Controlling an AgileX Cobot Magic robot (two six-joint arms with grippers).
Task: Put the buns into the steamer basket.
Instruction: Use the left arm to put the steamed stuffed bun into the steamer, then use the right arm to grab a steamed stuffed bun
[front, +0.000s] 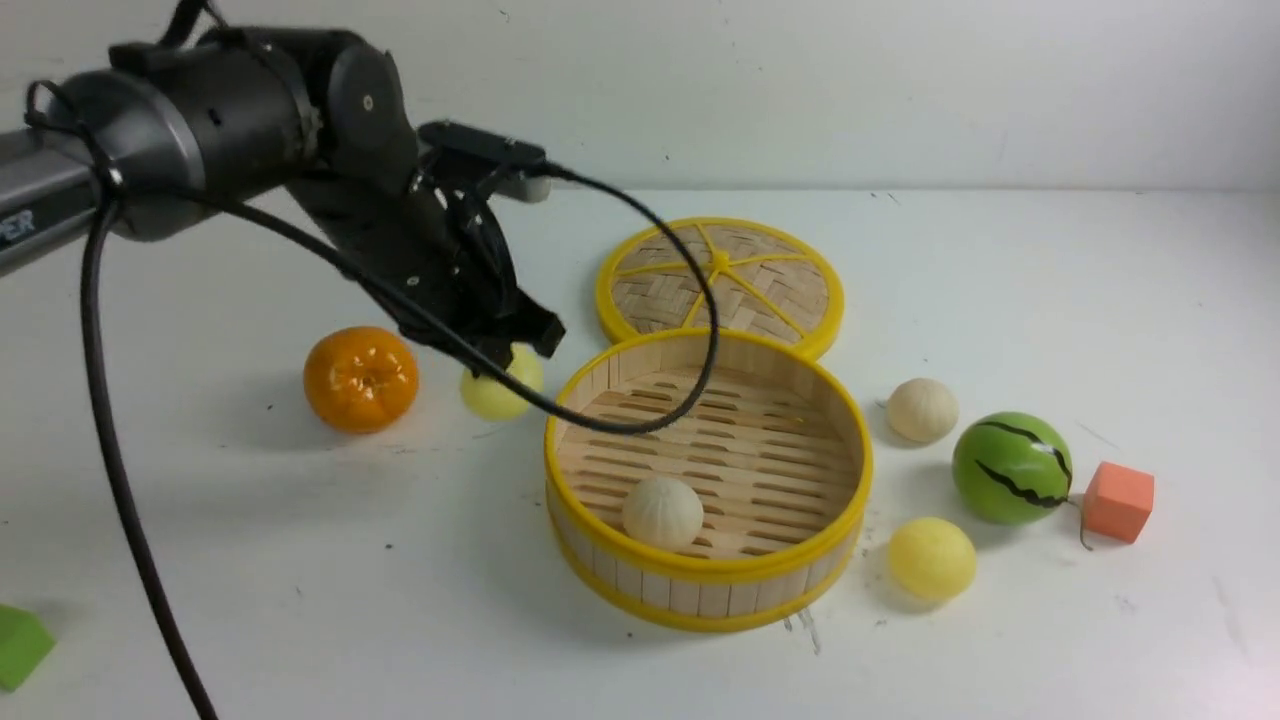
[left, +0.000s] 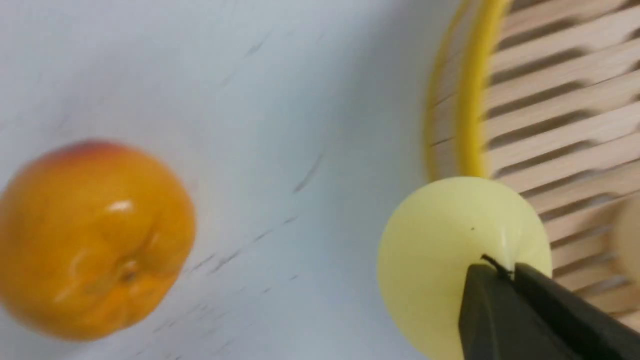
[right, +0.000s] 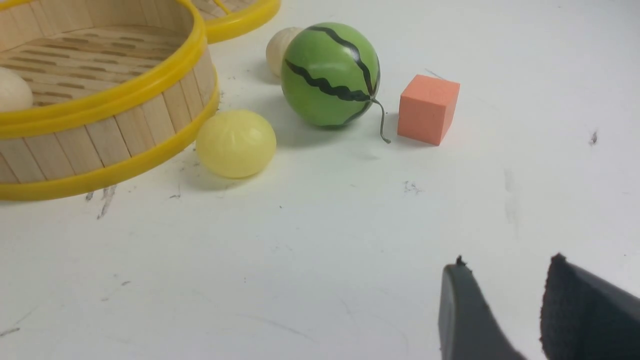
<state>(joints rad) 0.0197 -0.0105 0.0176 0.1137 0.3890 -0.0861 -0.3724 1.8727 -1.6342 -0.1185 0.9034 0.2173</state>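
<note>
The steamer basket (front: 700, 570) stands mid-table with one cream-white bun (front: 662, 512) on its slat floor. A pale yellow bun (front: 495, 395) hangs in the air just left of the basket, and my left gripper (front: 515, 350) is right above it. In the left wrist view the black jaws (left: 512, 272) are pressed together, pinching a crease in the top of that bun (left: 450, 240) beside the basket rim (left: 472, 100). Right of the basket lie another cream-white bun (front: 921, 409) and another pale yellow bun (front: 931, 558). My right gripper (right: 505, 265) hangs open over bare table, holding nothing.
An orange (front: 360, 378) lies left of the pinched bun. The woven lid (front: 770, 290) lies flat behind the basket. A green striped melon ball (front: 1011, 467) and an orange cube (front: 1118, 501) sit at the right. A green block (front: 18, 645) is at the near left edge.
</note>
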